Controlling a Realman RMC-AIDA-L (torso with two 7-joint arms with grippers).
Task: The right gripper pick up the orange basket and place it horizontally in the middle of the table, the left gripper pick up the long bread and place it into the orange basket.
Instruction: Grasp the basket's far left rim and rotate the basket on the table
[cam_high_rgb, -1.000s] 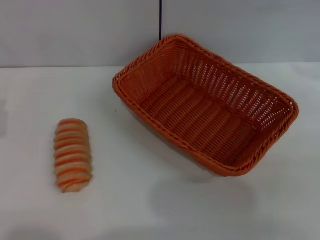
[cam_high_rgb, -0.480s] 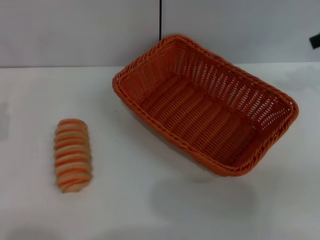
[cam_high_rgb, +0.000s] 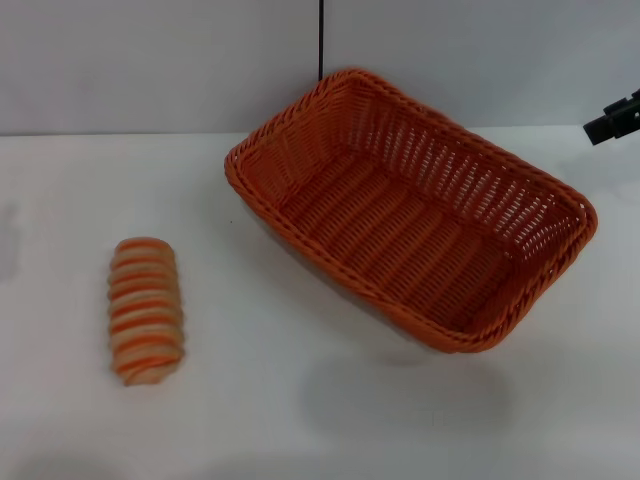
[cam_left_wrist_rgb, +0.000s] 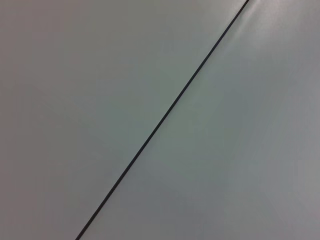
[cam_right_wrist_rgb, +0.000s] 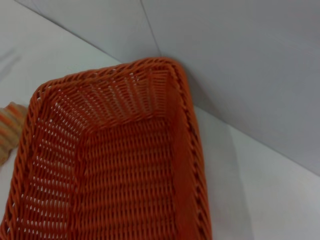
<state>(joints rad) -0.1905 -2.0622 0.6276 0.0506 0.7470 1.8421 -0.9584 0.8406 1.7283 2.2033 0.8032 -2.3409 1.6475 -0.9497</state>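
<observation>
The orange basket (cam_high_rgb: 420, 210) sits empty on the white table (cam_high_rgb: 300, 400), right of centre and turned diagonally, its far corner near the grey wall. The long bread (cam_high_rgb: 146, 310) lies on the table at the left, well apart from the basket. A black tip of my right gripper (cam_high_rgb: 612, 118) pokes in at the right edge, above and beyond the basket's right end, touching nothing. The right wrist view looks down into the orange basket (cam_right_wrist_rgb: 115, 165), with a striped end of the long bread (cam_right_wrist_rgb: 7, 127) at its edge. My left gripper is out of view.
The grey wall (cam_high_rgb: 150, 60) stands behind the table, with a thin dark vertical seam (cam_high_rgb: 321, 40) just behind the basket. The left wrist view shows only wall panels and the seam (cam_left_wrist_rgb: 165, 115).
The right gripper has come farther into the head view from the right edge. The basket and the bread have not moved.
</observation>
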